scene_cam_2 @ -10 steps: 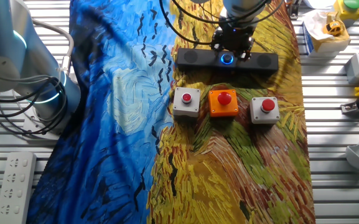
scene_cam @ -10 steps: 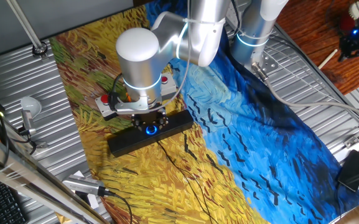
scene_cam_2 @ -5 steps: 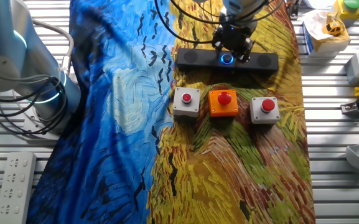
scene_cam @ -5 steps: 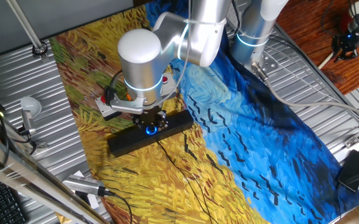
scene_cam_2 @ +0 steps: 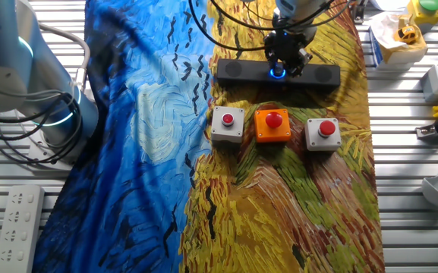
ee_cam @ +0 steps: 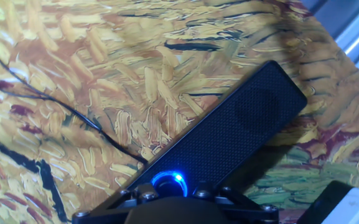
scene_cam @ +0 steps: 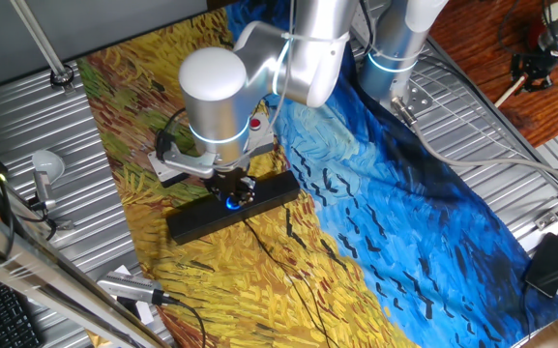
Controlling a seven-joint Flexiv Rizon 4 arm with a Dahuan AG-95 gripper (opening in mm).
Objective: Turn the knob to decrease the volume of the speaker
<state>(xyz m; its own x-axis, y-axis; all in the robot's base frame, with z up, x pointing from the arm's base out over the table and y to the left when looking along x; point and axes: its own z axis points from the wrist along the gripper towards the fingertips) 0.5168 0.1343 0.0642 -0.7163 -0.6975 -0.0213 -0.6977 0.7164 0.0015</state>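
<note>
1. Swirling yellow-and-blue painted cloth [scene_cam_2: 150,152] covers the counter [scene_cam_2: 408,197], metal slats showing either side, and we're right down on the action in the hand view: the knob [ee_cam: 168,184] glows blue at the bottom edge, just ahead of the hand's own housing.
2. Gripper [scene_cam_2: 283,59] state? Can't tell. The fingers sit low around the dial in both fixed views, but whether they're pinching it or standing slightly off it is hidden.
3. The knob sits dead centre on the speaker [scene_cam: 232,207], which lies flat on the yellow part of the cloth, thin cable [scene_cam: 293,271] trailing off toward the near edge.
4. Handling call: that dial looks small, hard and smooth, so I'd take it by the rim from both sides, firm and square. The bar looks light and slim, on soft cloth, so a twist may drag the whole speaker round instead of the knob.
5. Against half a second ago: the wrist has rotated, the bracket under the big joint swinging round, while the speaker holds its place.
6. Farther off, three button boxes [scene_cam_2: 272,125] wait in a row, untouched.
</note>
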